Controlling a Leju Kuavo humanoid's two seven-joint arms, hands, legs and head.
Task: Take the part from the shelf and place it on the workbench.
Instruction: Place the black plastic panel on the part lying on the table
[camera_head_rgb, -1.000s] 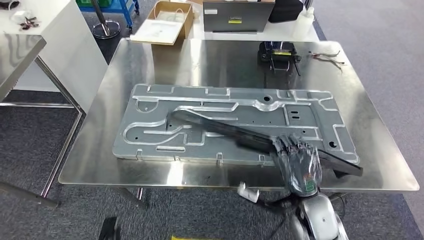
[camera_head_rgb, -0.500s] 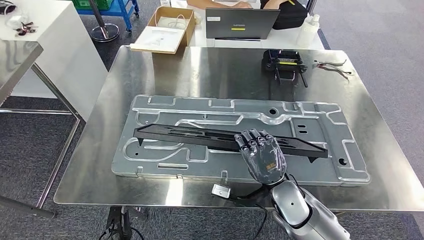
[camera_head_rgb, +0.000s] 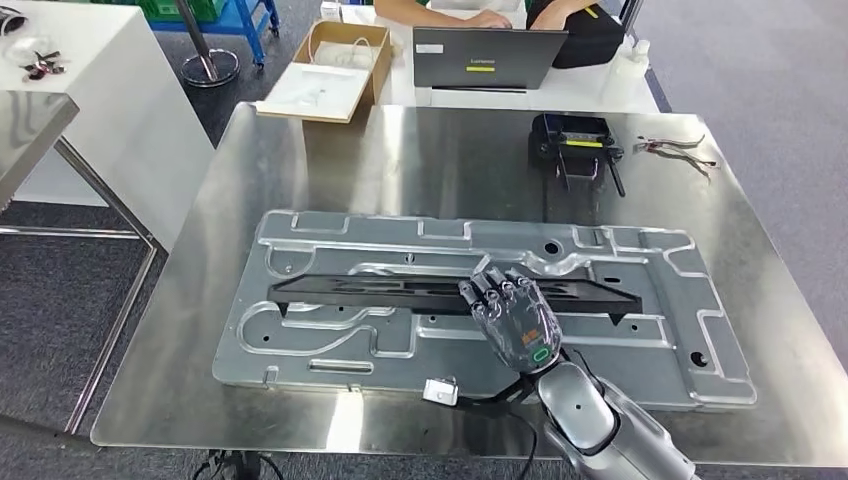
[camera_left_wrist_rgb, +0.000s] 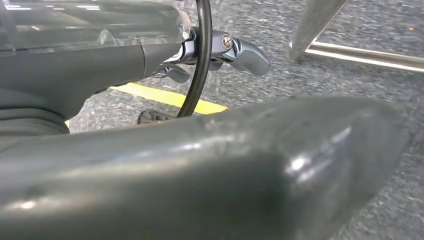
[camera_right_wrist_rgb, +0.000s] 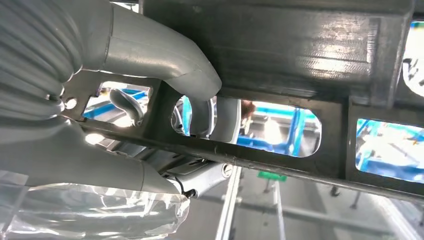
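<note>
Over workbench (camera_head_rgb: 300, 150), right hand (camera_head_rgb: 515, 318) gripping part (camera_head_rgb: 400, 292)

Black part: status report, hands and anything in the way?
Right hand grips black part over grey metal panel. Left hand hanging, state unclear. Nothing in the way on the panel.

Head view: high, facing down onto workbench (camera_head_rgb: 300, 150). Wrist views: close behind each hand; right shares part (camera_right_wrist_rgb: 300, 45) with head.

Bare steel workbench (camera_head_rgb: 300, 160) lies open along its far-left edge; a black boxy device (camera_head_rgb: 573, 140) and loose wires (camera_head_rgb: 680, 150) crowd the far-right corner.
</note>
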